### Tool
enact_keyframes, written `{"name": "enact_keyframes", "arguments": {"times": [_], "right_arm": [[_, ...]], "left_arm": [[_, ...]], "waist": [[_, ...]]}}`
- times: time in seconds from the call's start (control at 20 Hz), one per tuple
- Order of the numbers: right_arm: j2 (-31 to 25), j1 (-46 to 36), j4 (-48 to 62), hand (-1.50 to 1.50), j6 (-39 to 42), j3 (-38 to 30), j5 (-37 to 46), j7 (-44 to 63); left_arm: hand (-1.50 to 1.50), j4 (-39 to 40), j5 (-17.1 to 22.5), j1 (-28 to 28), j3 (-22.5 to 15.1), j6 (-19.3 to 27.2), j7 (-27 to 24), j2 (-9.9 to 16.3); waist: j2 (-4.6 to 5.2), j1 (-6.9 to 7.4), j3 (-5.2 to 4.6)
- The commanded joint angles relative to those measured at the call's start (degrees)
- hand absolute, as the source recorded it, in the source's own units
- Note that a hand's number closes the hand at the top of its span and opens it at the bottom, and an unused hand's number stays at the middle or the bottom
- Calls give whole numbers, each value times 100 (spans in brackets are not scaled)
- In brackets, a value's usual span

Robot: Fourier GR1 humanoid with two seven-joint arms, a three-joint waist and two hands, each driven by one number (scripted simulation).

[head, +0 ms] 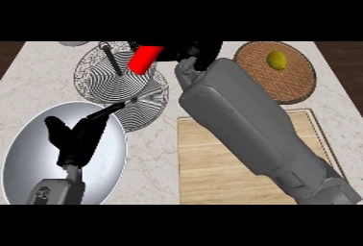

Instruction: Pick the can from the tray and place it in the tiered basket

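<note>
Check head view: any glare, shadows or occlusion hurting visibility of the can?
Head view: can is flat bright red, no glare, upper end hidden by the right hand; bright sheen on the silver plate around the left hand; right forearm hides part of the tray.

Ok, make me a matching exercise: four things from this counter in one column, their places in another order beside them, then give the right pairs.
Things:
1. red can
2. yellow fruit
3. left hand
4. wooden tray

Places:
A. on the round brown woven plate at the far right
B. over the big silver bowl at the near left
C. on the counter at the near right, under the right forearm
D. held by the right hand above the wire tiered basket

Pairs: 1-D, 2-A, 3-B, 4-C
</note>
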Motion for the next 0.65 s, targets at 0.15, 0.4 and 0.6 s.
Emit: {"name": "enact_keyframes", "arguments": {"times": [0.15, 0.4, 0.6], "right_arm": [[-889, 1342, -2523, -150, 1151, 352, -447, 568], [-1867, 2355, -4256, -150, 1583, 248, -618, 883], [-2633, 3268, -5647, -150, 1874, 13, -906, 980]], "left_arm": [[0, -125, 54, 137, 115, 123, 153, -7], [0, -101, 132, 277, 224, -14, 11, 94], [0, -136, 3, 181, 131, 128, 15, -18]], "waist": [[-50, -290, -9], [-14, -317, -19], [16, -338, -19]]}}
